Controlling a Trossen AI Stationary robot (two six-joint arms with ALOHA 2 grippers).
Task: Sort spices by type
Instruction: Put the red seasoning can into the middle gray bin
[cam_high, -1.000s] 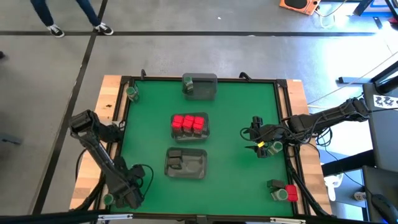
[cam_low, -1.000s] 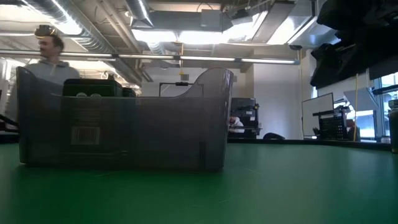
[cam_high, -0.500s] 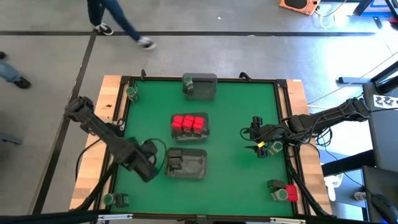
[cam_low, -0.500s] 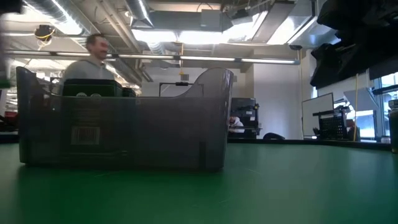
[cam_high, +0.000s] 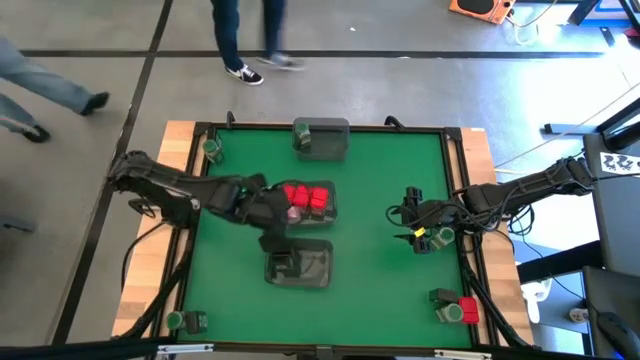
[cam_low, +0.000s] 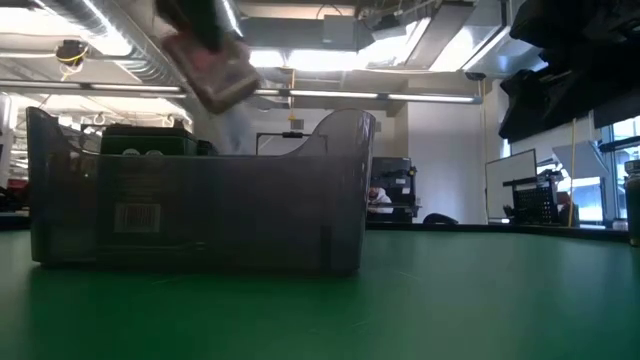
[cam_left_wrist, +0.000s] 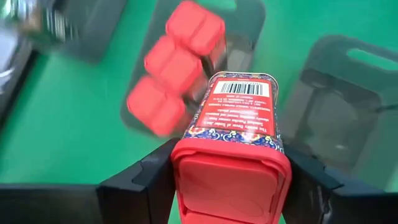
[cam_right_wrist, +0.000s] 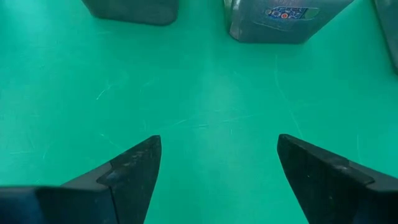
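Carrying a red spice tin (cam_left_wrist: 231, 140) pinched in my left gripper (cam_left_wrist: 231, 168), I'm lining it up squarely over the tray of red tins (cam_high: 331, 205) at frame centre before lowering; my right gripper (cam_right_wrist: 217, 168) is waiting spread, centre-right.

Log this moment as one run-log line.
left gripper: shut on red spice tin, above tray of red tins | right gripper: open, idle near right edge | unsorted: green-lidded jar

My left gripper (cam_high: 283, 207) holds a spice box (cam_left_wrist: 231, 134) just left of the middle tray (cam_high: 330, 205); my right gripper (cam_high: 408, 215) waits far right of it.
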